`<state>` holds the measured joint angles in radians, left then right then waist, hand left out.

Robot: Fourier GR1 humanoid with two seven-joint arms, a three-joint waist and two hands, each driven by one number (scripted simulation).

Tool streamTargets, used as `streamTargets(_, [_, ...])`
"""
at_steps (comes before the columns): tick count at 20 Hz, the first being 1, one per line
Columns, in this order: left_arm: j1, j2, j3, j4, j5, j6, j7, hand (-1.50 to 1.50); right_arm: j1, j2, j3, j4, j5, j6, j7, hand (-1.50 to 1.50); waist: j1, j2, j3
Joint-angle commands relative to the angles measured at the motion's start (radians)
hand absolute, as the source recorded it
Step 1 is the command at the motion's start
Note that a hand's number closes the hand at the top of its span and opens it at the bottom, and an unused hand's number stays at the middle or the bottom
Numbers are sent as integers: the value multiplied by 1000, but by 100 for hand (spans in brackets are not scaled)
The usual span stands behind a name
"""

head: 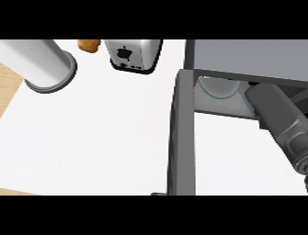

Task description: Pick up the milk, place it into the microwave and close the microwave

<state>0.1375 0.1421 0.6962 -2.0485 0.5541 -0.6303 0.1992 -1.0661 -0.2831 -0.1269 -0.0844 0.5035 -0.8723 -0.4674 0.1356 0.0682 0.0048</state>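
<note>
The microwave (258,57) stands at the right with its door (182,137) swung wide open, seen edge-on as a dark grey bar. Inside, part of the pale round turntable (219,88) shows on the cavity floor. My right forearm (285,124) comes up from the lower right and reaches into the cavity; the microwave's top hides the hand itself. The milk is nowhere to be seen, possibly hidden inside with the hand. My left hand does not show.
A white toaster (134,55) stands at the back centre with an orange item (88,45) to its left. A thick pale cylinder with a grey end (48,64) juts in at the upper left. The white counter (88,137) lies left of the door, wood floor beyond its left edge.
</note>
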Motion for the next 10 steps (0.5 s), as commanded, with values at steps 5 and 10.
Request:
streamTargets(5, [2, -9, -48, 25, -43, -53, -14, -150, -17, 37, -14, -23, -16, 103, -88, -150, -5, -7, 1])
streamTargets(10, [10, -25, -86, 32, -49, -101, -33, -150, -28, 29, -47, -28, -52, 219, -134, -150, -4, -9, 0])
